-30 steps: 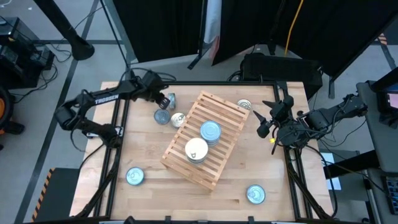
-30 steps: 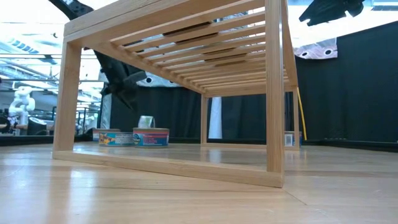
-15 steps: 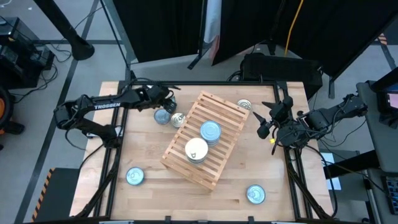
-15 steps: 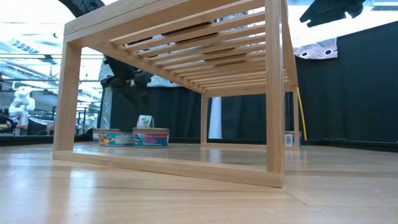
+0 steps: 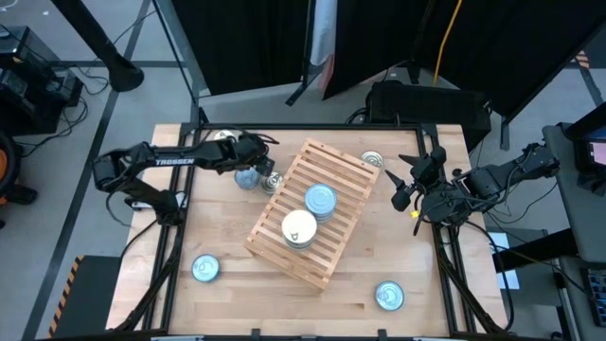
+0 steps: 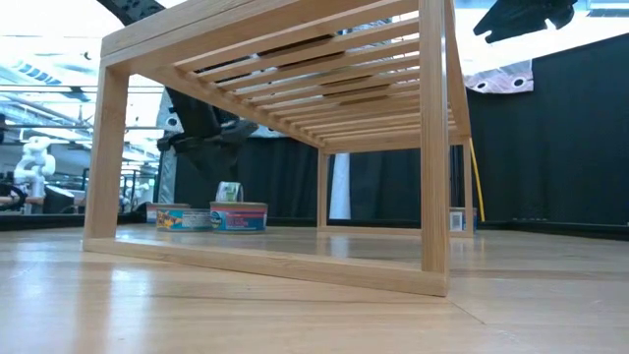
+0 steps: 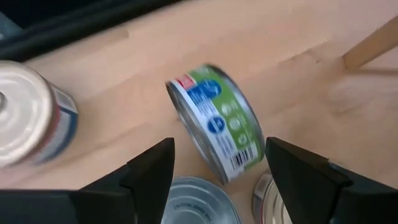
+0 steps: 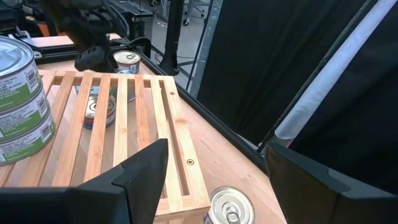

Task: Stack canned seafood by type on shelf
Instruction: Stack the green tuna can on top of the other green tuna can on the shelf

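My left gripper (image 5: 259, 169) stands open above a cluster of tins by the far-left side of the shelf (image 5: 343, 180). Between its fingers in the left wrist view, a green-labelled tin (image 7: 217, 124) stands tilted on its edge on the table. A silver-topped tin (image 7: 196, 202) lies flat under the fingers, and a white-topped tin (image 7: 25, 118) sits off to one side. On the shelf stand a blue-topped stack (image 5: 320, 201) and a white-topped stack (image 5: 299, 228). My right gripper (image 5: 394, 188) hovers open off the shelf's right side, near a silver tin (image 5: 372, 161).
Single tins lie flat at the near left (image 5: 205, 268) and near right (image 5: 389, 296) of the table. A black frame rail (image 5: 180, 218) runs along the table's sides. The low view looks under the shelf, past its leg (image 6: 432, 147), to two flat tins (image 6: 239, 216).
My left gripper has moved a little toward the near edge and the shelf. It has opened. My left arm's forearm has shifted a little over the table's far-left corner.
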Available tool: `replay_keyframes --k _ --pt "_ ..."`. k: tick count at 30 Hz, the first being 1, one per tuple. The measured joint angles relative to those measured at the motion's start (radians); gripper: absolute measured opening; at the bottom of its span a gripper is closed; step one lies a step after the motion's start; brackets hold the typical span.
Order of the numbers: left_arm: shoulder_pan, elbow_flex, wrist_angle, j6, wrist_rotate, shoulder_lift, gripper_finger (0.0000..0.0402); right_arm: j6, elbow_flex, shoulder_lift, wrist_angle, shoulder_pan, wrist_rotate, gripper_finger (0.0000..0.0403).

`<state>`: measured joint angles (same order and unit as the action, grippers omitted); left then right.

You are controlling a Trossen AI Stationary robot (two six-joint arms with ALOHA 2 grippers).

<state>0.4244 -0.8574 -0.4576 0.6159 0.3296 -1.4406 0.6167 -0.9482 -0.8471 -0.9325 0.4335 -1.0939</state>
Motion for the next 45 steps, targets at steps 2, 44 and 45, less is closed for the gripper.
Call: replay_keyframes --k 2,44,45 --pt "0.000 0.000 0.003 0.000 -0.008 -0.017 0.0260 0.000 0.000 0.000 0.000 0.000 0.000 0.0258" --pt "-0.010 -0.053 -0.055 -1.163 0.128 0.009 0.0261 -0.004 0.000 0.000 -0.002 0.000 0.004 0.0258" --pt "-0.002 -0.053 -0.034 -1.215 0.122 0.009 0.0261 -0.004 0.000 0.000 -0.002 0.000 0.013 0.0258"
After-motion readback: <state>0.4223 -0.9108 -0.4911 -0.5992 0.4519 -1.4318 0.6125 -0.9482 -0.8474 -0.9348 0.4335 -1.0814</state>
